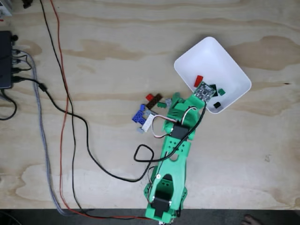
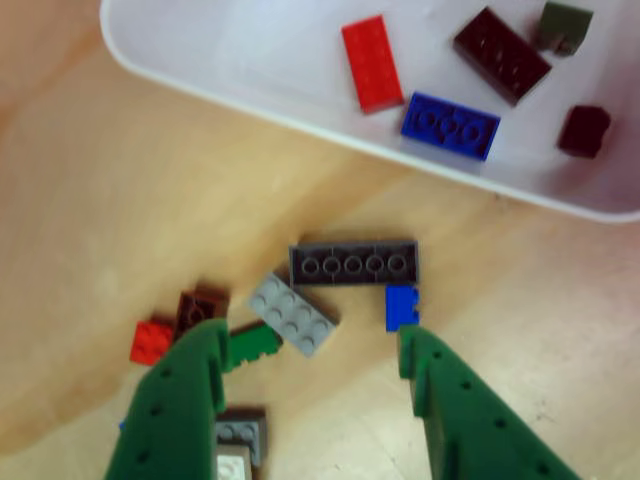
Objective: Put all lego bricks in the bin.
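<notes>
Gripper (image 2: 310, 350) partly open in the other view, nothing between the two green fingers (image 2: 180, 400), hanging just above the counter (image 2: 90, 200). Right between the tips lies a light grey brick (image 2: 293, 313), tilted; beyond it a long dark grey plate (image 2: 353, 263), with a small blue brick (image 2: 402, 306) touching its right end. By the left finger, a green brick (image 2: 252, 345), a brown one (image 2: 200, 305) and a red one (image 2: 150, 341), bunched close. Another grey piece (image 2: 240, 432) sits low against that finger.

Past the plate, the bin (image 2: 200, 70), its rim near. Inside: a red brick (image 2: 372, 63), a blue plate (image 2: 450, 125), a dark brown plate (image 2: 502, 55), plus two small dark pieces at the right.

Fixed view: the arm (image 1: 173, 159) reaches up from the bottom edge toward the bin (image 1: 206, 54), and loose bricks (image 1: 145, 115) cluster to its left on the counter. Cables (image 1: 70, 122) trail across the left side.
</notes>
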`<action>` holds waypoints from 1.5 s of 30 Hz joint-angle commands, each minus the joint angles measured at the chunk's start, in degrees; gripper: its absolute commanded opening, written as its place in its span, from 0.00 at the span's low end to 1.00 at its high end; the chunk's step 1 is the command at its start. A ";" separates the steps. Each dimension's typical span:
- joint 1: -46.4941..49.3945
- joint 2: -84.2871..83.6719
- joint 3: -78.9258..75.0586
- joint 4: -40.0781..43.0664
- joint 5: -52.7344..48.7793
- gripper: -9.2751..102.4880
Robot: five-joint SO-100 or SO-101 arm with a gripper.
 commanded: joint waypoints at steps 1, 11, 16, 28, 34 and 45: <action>-4.92 0.09 6.24 0.70 -3.52 0.24; 3.69 -22.41 11.07 -24.79 -10.28 0.25; 4.83 -25.05 10.55 -29.00 -12.13 0.25; 1.58 -8.53 12.48 -24.43 -3.60 0.08; -2.20 11.43 4.31 -11.25 11.25 0.08; 16.26 -32.34 -21.18 -23.29 19.51 0.12</action>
